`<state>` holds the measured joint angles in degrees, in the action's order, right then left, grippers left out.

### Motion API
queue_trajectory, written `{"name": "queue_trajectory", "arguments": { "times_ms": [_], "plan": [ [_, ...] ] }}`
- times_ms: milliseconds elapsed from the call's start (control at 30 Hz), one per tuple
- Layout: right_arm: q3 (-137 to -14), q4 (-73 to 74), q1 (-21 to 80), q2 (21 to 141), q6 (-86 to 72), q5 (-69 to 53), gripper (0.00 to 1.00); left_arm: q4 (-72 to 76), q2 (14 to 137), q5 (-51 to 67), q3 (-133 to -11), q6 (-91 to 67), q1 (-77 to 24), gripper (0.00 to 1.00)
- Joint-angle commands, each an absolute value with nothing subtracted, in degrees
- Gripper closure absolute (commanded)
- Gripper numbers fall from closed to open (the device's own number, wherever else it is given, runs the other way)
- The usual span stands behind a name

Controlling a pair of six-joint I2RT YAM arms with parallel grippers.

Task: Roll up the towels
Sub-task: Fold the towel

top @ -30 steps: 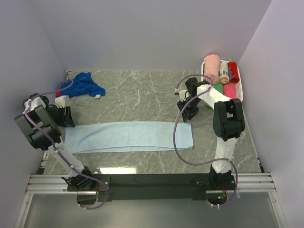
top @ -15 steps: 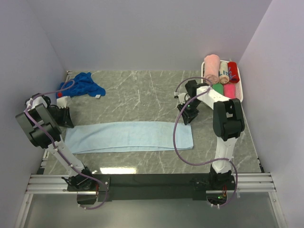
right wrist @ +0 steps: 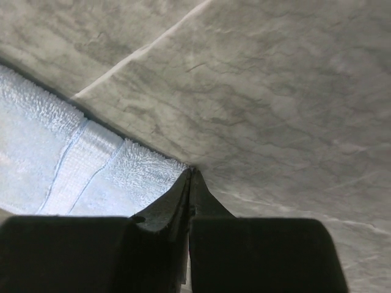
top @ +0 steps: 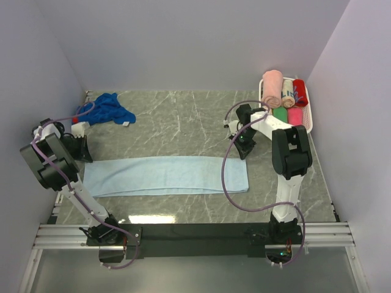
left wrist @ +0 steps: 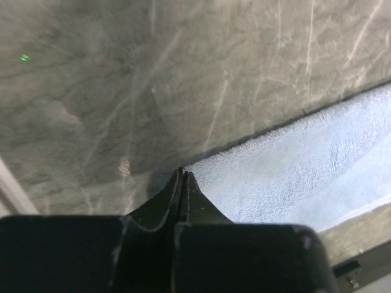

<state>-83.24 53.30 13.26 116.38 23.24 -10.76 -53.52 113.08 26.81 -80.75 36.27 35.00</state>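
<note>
You had your left gripper (left wrist: 183, 176) and right gripper (right wrist: 190, 172) both pinched tight at the far corners of the pale blue towel (top: 165, 175); couldn't tell if any cloth was caught.

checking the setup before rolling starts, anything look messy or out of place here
The royal blue towel lies crumpled in a heap at the far left corner of the table, not spread flat for rolling. The pale blue towel lies flat and fairly straight.

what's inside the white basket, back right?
Five rolled towels in the white basket: pale pink, cream and red at the back, green and hot pink in front. The basket floor is hidden under them.
</note>
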Motion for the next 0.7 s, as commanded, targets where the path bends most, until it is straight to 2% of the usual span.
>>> {"name": "queue_trajectory", "arguments": {
  "times_ms": [0, 333, 567, 667],
  "plan": [
    [-82.71, 48.43, 13.36, 113.73, 22.68, -5.46, 1.00, -49.58, 108.73, 25.85, -82.88, 34.72, 34.89, 0.99],
    [-83.49, 43.25, 13.27, 113.38, 21.01, -0.62, 1.00, -42.89, 107.75, 25.31, -84.02, 30.68, 34.98, 0.99],
    [-92.08, 40.95, 13.27, 117.50, 18.99, 3.16, 1.00, -40.08, 112.67, 26.89, -87.62, 25.14, 34.19, 0.99],
    [-99.54, 47.79, 13.18, 120.58, 18.55, -2.94, 1.00, -40.60, 114.78, 25.93, -89.38, 24.00, 33.49, 0.99]
  ]
}}
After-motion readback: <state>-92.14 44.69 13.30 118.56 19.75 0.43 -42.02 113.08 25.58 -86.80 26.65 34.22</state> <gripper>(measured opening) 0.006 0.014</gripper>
